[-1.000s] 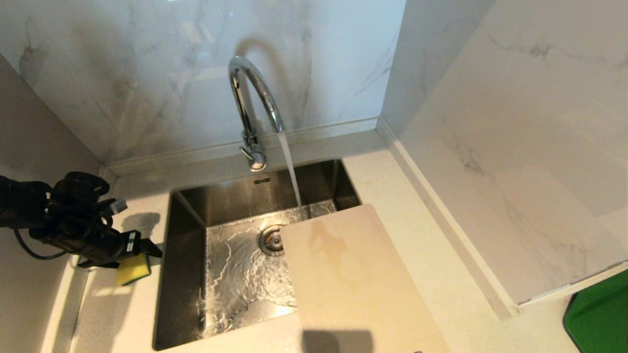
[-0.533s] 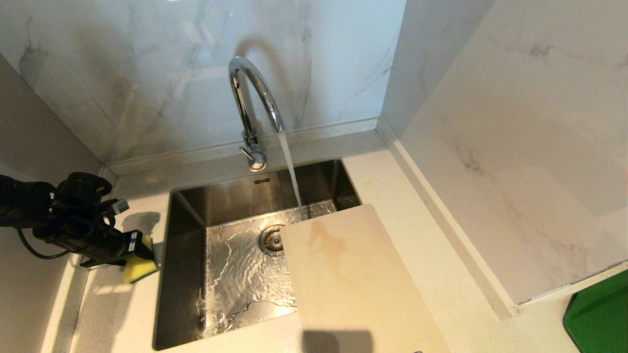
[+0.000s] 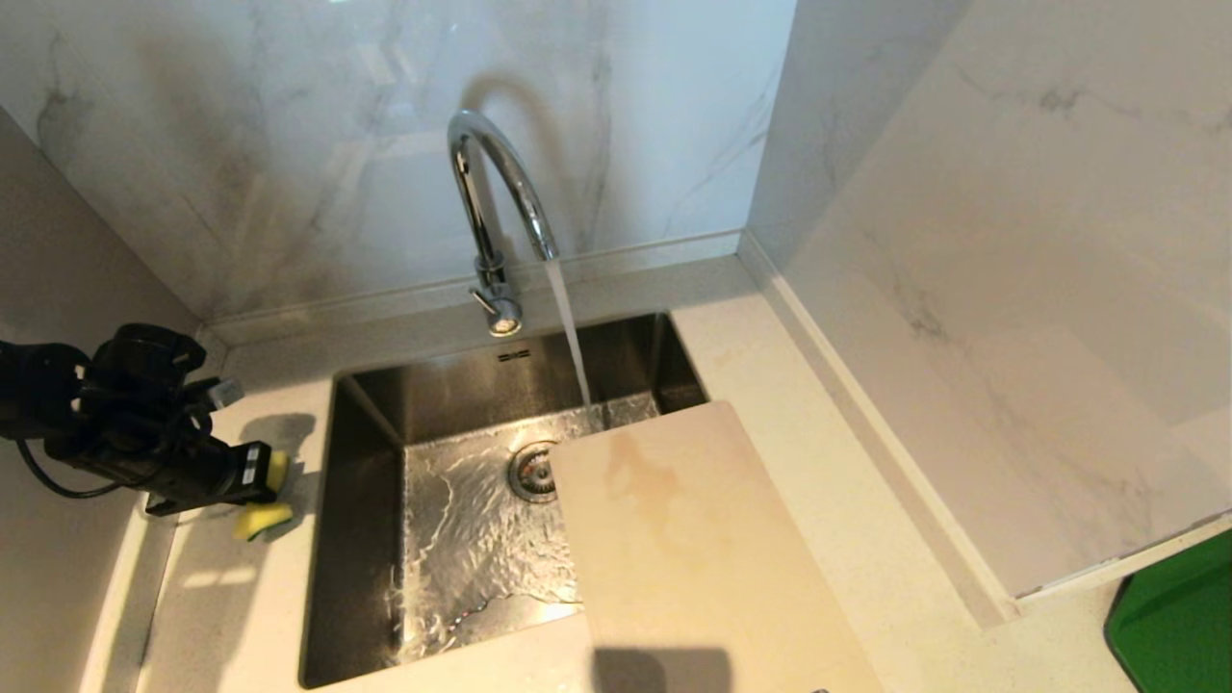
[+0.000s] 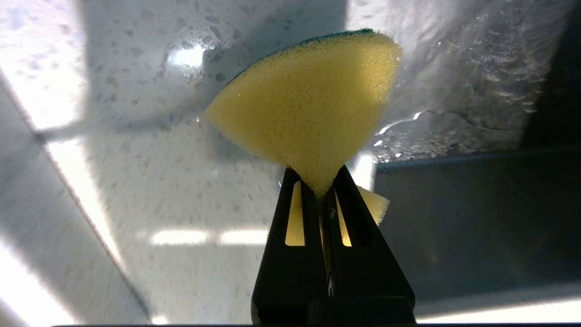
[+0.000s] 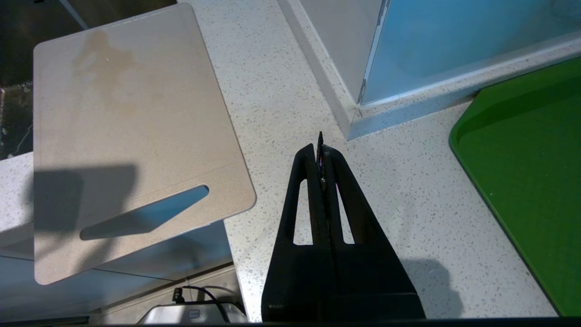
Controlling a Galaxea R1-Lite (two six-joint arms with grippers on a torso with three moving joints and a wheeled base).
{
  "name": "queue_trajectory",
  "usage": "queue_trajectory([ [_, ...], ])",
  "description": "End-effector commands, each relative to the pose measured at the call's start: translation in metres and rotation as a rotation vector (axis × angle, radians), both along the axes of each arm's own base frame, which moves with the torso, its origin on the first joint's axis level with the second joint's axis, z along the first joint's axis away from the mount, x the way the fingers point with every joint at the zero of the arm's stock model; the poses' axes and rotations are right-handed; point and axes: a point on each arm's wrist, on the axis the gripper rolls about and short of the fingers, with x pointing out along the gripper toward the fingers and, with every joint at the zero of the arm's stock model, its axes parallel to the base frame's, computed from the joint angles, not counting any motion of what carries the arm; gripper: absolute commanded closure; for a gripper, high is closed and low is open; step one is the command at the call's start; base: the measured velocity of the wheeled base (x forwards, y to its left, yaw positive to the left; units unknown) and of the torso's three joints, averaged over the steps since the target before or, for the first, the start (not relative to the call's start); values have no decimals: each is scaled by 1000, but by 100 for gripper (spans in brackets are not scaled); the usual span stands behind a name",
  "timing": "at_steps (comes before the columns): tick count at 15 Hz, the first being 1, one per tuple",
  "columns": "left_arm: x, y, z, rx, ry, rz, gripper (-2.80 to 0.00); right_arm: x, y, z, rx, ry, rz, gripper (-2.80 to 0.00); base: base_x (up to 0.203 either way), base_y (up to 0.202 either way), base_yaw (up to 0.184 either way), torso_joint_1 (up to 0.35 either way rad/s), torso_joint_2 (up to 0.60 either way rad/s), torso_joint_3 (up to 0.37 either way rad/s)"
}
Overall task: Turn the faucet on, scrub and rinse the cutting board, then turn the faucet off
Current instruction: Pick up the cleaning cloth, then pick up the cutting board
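Left of the sink (image 3: 366,539), on the counter (image 3: 241,616): left gripper (image 3: 262,486), reaching in from the picture's left edge, fingers pointing down at the counter, pinched tight on a yellow sponge (image 3: 260,518), squeezing it to a narrow waist. In the left wrist view, sponge (image 4: 308,109) fanned out beyond the closed fingertips, green scrub layer just showing along its far edge, a small lobe bulging out to one side. Behind the sink, faucet (image 3: 491,207) running, stream falling into the basin just beyond the board's far edge, water rippling around the drain (image 3: 532,472). Over the sink's right front corner, board (image 3: 693,549) lying flat, partly on the counter, brown stain on its far half, slot handle (image 5: 145,211) at the near end overhanging the counter edge. Right of the board, above bare counter: right gripper (image 5: 320,150) closed and empty, green tray (image 5: 526,181) further right.
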Motion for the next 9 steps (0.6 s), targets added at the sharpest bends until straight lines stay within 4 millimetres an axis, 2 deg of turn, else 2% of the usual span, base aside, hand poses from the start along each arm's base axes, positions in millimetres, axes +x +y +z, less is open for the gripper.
queue_trajectory([
  [1,-22,-5,35,5,-51,-20,0,0,0,0,0,0,0,0,0,0,0,0,0,0],
  [6,-94,-18,104,65,-159,-195,0,0,0,0,0,0,-1,0,0,0,0,0,0,0],
  [9,-137,-27,124,114,-240,-273,0,0,0,0,0,0,0,0,0,0,0,0,0,0],
])
